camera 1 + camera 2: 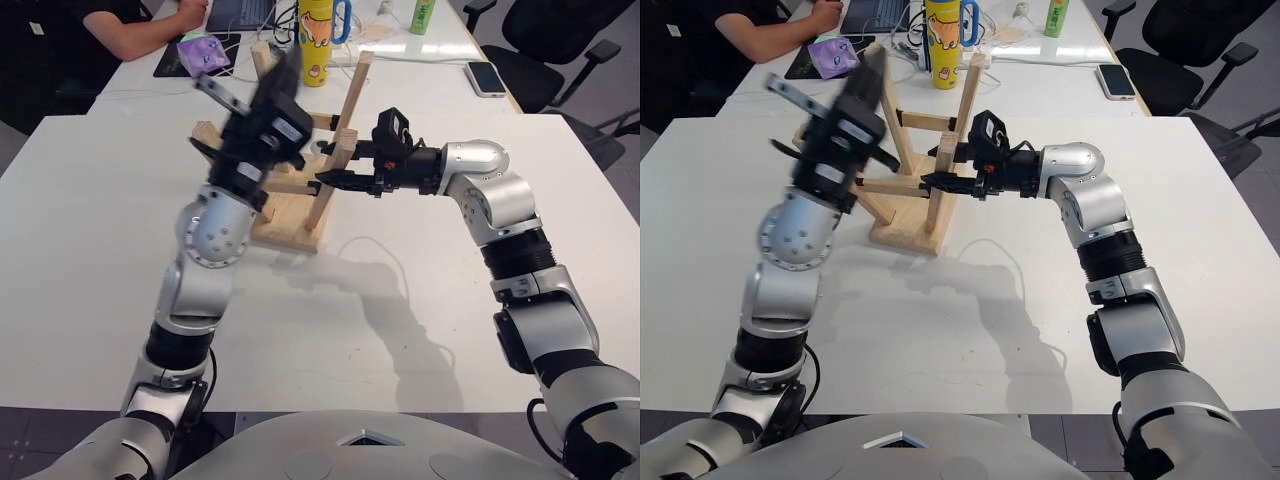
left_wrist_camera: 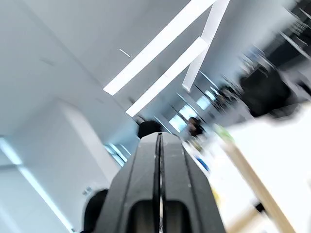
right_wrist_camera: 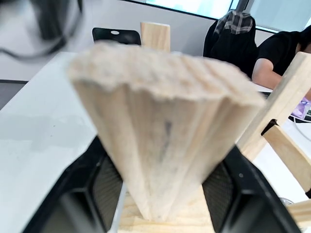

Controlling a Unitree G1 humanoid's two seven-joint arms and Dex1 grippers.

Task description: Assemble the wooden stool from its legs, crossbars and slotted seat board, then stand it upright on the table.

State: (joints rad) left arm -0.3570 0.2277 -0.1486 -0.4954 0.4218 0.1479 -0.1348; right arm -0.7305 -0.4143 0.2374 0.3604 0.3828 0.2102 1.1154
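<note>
On the white tabletop [image 1: 100, 250] the stool [image 1: 300, 200] stands upside down, with its seat board [image 1: 902, 234] flat on the surface and its legs pointing up and splayed outward. A crossbar [image 1: 890, 186] runs between the legs about halfway up.

The right gripper [image 1: 328, 181] comes in level from the robot's right, and its jaws are clamped on the near right leg [image 3: 165, 131] around the middle of its length. In the right wrist view the wood sits squarely between the two black pads [image 3: 104, 191], touching both.

The left gripper [image 2: 159, 145] is raised over the stool's left side and angled upward, away from the tabletop. Its jaws are pressed together with nothing between them — they point toward the ceiling lights, well above the seat board. The left forearm crosses in front of the left-hand legs, so I cannot tell whether it touches them.
</note>
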